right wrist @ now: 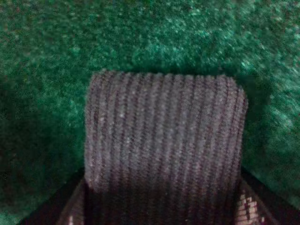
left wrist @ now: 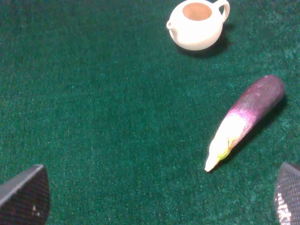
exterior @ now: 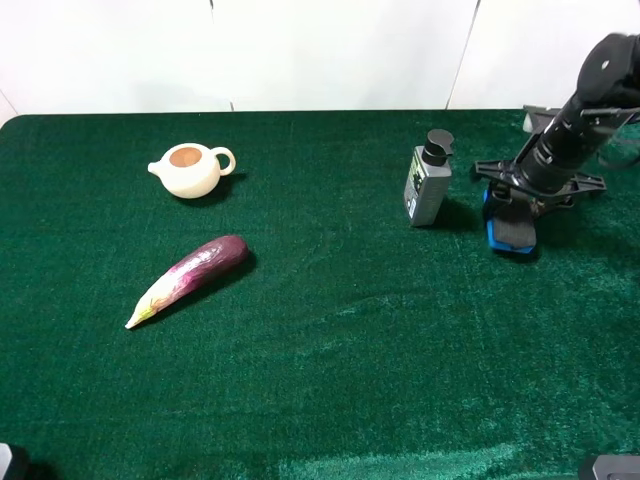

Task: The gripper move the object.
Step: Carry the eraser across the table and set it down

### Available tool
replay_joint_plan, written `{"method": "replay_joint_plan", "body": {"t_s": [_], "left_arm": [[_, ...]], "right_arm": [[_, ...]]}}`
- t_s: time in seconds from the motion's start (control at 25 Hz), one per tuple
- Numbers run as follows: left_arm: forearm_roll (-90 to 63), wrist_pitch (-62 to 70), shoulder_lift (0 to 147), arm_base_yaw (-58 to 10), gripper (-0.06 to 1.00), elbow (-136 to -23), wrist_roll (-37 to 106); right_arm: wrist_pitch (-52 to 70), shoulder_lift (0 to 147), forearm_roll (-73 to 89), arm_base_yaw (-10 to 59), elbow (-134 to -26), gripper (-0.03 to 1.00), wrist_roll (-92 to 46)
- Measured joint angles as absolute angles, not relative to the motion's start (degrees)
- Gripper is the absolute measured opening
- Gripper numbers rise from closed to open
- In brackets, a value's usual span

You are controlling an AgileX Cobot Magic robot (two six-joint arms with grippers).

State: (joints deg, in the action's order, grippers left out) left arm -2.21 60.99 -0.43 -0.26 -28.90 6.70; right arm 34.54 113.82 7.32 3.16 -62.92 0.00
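Observation:
The board eraser (exterior: 510,234), blue-backed with a dark felt face, lies at the right of the green table, just right of the grey pump bottle (exterior: 428,186). My right gripper (exterior: 519,208) reaches down onto it from the far right. In the right wrist view the ribbed felt face (right wrist: 164,145) fills the lower middle of the frame and a finger (right wrist: 70,206) presses against each side, so the jaws are shut on the eraser. I cannot tell whether it is lifted off the cloth. My left gripper (left wrist: 159,199) is open and empty, high over bare cloth near the table's front left.
A purple eggplant (exterior: 190,276) lies at the left middle, also in the left wrist view (left wrist: 248,119). A cream teapot (exterior: 190,168) stands behind it, also in the left wrist view (left wrist: 197,24). A white wall runs along the table's far edge.

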Motion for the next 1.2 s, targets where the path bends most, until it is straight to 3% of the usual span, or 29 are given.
{"method": "replay_joint_plan", "body": {"t_s": [1.2], "left_arm": [[-2.2,61.0,-0.4,-0.3,0.97,-28.9,6.7]], "right_arm": [[55.6,88.7,4.9,3.2,-63.4,0.41,5.1]]}}
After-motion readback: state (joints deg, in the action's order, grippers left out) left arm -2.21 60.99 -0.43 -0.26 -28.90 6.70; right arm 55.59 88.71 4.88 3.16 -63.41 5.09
